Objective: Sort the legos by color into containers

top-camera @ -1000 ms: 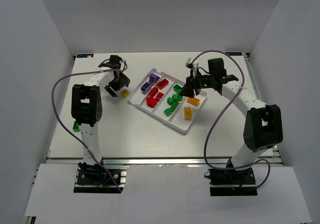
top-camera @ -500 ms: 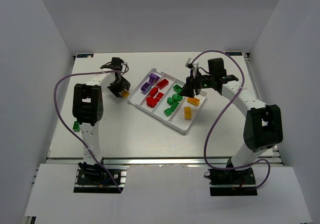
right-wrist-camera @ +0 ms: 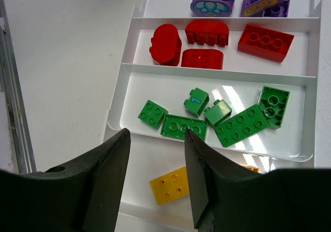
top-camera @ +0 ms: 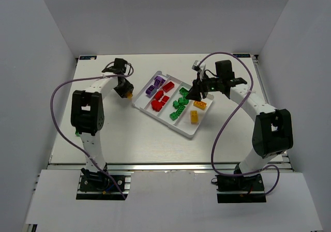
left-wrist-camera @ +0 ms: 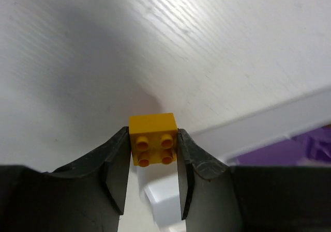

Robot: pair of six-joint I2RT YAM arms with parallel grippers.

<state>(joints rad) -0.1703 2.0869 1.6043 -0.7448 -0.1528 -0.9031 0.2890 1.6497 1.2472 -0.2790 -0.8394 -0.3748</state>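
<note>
My left gripper [left-wrist-camera: 153, 139] is shut on a small yellow lego [left-wrist-camera: 153, 145] that is held just above the table just left of the tray; both fingers press its sides. From above, this gripper [top-camera: 124, 90] and the lego [top-camera: 130, 94] sit by the tray's left corner. The white tray [top-camera: 189, 130] holds purple legos [top-camera: 155, 84], red legos [top-camera: 161, 98], green legos [top-camera: 180, 103] and yellow legos [top-camera: 195, 114] in separate containers. My right gripper [top-camera: 199, 91] hangs open above the tray [right-wrist-camera: 120, 103], over the green legos [right-wrist-camera: 243, 126] and a yellow lego [right-wrist-camera: 168, 185], holding nothing.
A green lego [top-camera: 77, 133] peeks out beside the left arm's lower link near the table's left edge. White walls enclose the table on three sides. Purple cables loop off both arms.
My left gripper has closed its fingers onto the yellow lego beside the tray and started to lift it. The right arm has stayed still.
</note>
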